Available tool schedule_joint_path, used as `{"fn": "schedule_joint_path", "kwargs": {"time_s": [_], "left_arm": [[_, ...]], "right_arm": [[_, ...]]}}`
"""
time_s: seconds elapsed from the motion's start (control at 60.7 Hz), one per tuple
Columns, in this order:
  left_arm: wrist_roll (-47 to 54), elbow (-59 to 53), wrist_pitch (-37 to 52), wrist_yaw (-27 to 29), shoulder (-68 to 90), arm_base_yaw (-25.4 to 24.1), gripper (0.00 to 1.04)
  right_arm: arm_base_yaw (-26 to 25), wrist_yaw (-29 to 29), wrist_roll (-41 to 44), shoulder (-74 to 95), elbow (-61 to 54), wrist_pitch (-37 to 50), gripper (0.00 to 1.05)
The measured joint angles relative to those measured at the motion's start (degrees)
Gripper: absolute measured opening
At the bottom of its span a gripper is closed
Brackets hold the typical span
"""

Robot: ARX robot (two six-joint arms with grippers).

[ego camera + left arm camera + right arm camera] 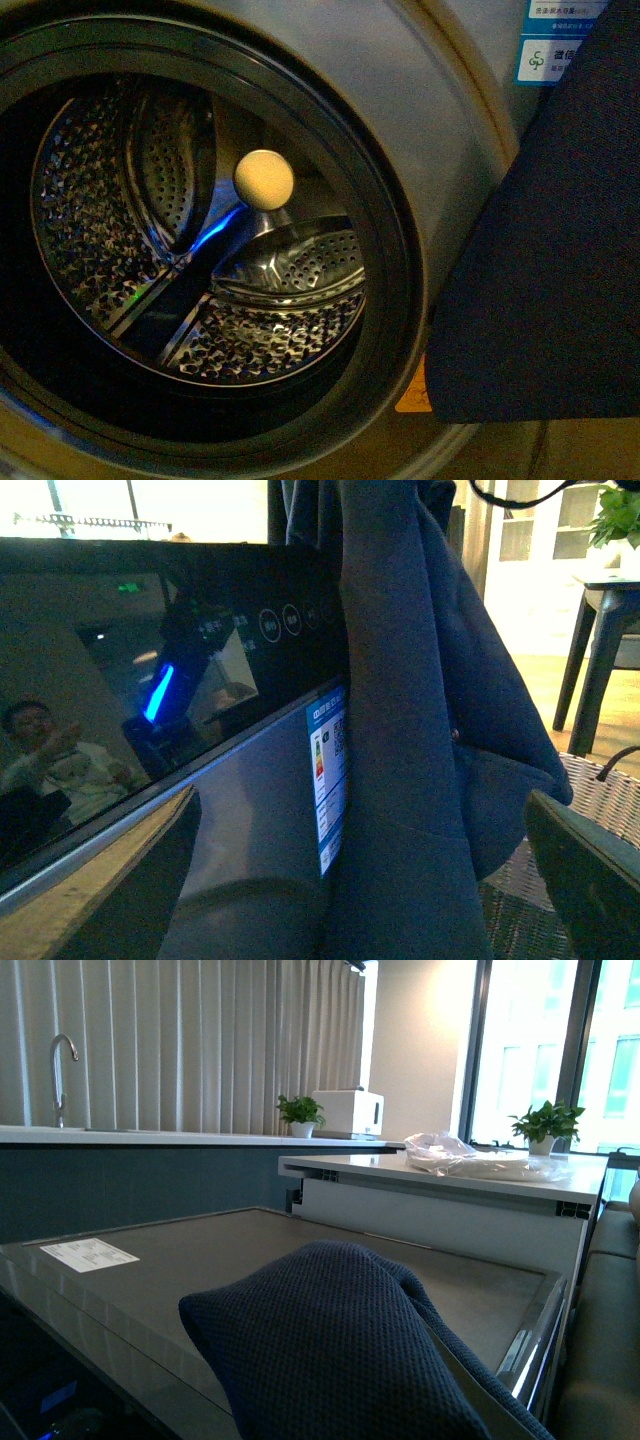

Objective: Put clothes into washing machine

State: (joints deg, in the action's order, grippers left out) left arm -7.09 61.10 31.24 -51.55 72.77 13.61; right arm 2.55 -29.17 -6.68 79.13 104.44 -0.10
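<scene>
The clothes (545,250) are one dark navy piece of waffle-knit cloth, soft and limp, hanging in long folds. It looks light and neither slippery nor fragile, and it should drape and bunch rather than keep a shape. A trailing hem could catch on the door rim, so the better hold is probably a thick gathered fold partway down the hanging length, not a thin edge.

In the front view the cloth hangs outside the washing machine (440,150), at about 3 o'clock of the round opening (395,250). It covers part of the front panel and reaches down to the orange sticker (412,398) at about 4 o'clock. None of it is inside the drum (100,200), which is bare around its cream hub (264,178).

The left claw (362,798) is spread wide and grips nothing. The cloth hangs just ahead of it, in line with the gap between its fingers (150,880), and appears to touch neither.

The right claw itself does not show. In its wrist view a bunched hump of the cloth fills the foreground above the machine's flat top (250,1250). Whether that claw is clamped on the cloth cannot be told, though the cloth hanging from above suggests it is carried there.
</scene>
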Motion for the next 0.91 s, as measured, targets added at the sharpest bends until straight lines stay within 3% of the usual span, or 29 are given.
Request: {"fn": "schedule_joint_path", "kwargs": {"time_s": [0.33, 0.676, 0.906], "left_arm": [[10.95, 10.62, -10.25, 15.63, 10.95, 16.68, 0.98], [12.74, 19.45, -10.84, 30.51, 18.64, 25.77, 0.98], [4.87, 22.82, -8.96, 33.4, 20.46, 29.14, 0.98]], "right_arm": [[0.0, 0.0, 0.02, 0.0, 0.0, 0.0, 0.06], [0.0, 0.0, 0.02, 0.0, 0.0, 0.0, 0.06], [0.0, 0.0, 0.02, -0.02, 0.0, 0.0, 0.06]]}}
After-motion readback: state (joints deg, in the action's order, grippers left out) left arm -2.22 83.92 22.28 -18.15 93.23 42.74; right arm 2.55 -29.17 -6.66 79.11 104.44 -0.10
